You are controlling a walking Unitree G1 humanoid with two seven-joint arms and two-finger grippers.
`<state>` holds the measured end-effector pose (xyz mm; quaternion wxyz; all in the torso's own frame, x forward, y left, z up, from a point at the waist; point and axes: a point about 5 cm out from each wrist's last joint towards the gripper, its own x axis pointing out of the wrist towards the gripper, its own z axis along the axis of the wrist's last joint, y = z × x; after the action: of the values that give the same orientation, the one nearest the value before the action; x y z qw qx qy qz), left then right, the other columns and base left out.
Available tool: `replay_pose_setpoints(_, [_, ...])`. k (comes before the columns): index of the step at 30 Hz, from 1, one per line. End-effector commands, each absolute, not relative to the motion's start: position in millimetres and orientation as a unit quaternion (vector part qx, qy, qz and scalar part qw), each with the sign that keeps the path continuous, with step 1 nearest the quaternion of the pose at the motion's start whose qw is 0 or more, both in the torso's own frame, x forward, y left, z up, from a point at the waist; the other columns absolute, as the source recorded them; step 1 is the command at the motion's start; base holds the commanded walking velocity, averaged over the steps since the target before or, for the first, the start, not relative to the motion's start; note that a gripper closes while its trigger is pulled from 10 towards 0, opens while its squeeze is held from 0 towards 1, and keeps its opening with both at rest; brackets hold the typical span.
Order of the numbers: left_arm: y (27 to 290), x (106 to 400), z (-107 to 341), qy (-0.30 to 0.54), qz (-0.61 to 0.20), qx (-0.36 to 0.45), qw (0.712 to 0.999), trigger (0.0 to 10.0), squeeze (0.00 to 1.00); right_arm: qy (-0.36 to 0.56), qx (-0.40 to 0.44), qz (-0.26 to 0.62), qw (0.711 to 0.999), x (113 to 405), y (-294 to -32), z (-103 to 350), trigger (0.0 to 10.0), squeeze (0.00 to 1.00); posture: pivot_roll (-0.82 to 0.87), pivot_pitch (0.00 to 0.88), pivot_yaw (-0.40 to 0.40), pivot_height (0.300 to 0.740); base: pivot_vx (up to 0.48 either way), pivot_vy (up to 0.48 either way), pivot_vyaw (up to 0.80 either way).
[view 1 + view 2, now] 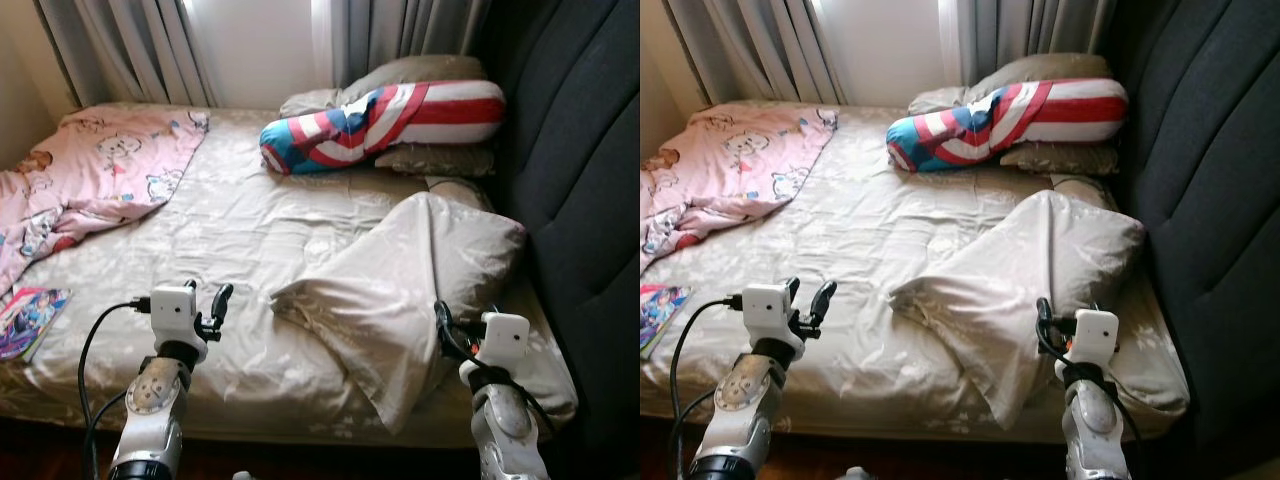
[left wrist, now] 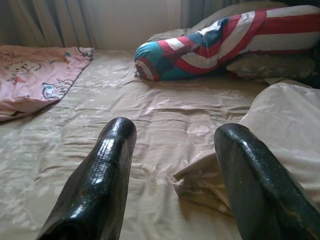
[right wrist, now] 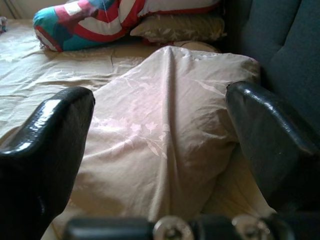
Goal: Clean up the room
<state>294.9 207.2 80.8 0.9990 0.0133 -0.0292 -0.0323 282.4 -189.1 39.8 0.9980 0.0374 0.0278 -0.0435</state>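
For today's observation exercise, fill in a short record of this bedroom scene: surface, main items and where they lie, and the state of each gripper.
surface: bed with beige sheet
beige pillow: crumpled, near the dark headboard
striped bolster: at the far end, by the curtains
pink blanket: rumpled on the robot's left
magazine: at the bed's left edge
left gripper: open, over the sheet
right gripper: open, facing the beige pillow
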Motion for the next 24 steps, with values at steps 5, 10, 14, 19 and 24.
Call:
replay_pose_setpoints(5, [207.7, 296.2, 82.0, -0.027, -0.032, 0.009, 0.999, 10.0, 0.00, 0.033, 0.043, -0.037, 0.998, 287.1, -186.4, 40.2, 10.0, 0.00, -0.05, 0.014, -0.014, 0.662, 0.000, 0.000, 0.00])
replay_pose_setpoints(10, [206.3, 295.9, 81.5, -0.026, -0.036, 0.010, 0.999, 10.0, 0.00, 0.031, 0.045, -0.020, 0.998, 287.8, -178.5, 40.1, 10.0, 0.00, -0.05, 0.018, -0.012, 0.662, 0.000, 0.000, 0.00])
replay_pose_setpoints(14, [207.0, 295.9, 81.8, -0.025, -0.035, 0.009, 0.999, 10.0, 0.00, 0.030, 0.047, -0.023, 0.998, 287.8, -177.6, 40.3, 10.0, 0.00, -0.05, 0.024, -0.008, 0.662, 0.000, 0.000, 0.00])
replay_pose_setpoints(19, [205.0, 295.0, 80.9, -0.023, -0.038, 0.006, 0.999, 10.0, 0.00, 0.037, 0.042, -0.021, 0.998, 288.1, -178.2, 38.6, 10.0, 0.00, -0.05, 0.028, -0.006, 0.662, 0.000, 0.000, 0.00])
replay_pose_setpoints(24, [204.2, 294.7, 80.2, -0.022, -0.039, 0.004, 0.999, 10.0, 0.00, 0.055, 0.031, -0.017, 0.998, 290.9, -176.5, 36.3, 10.0, 0.00, -0.05, 0.030, -0.008, 0.652, 0.000, 0.000, 0.00])
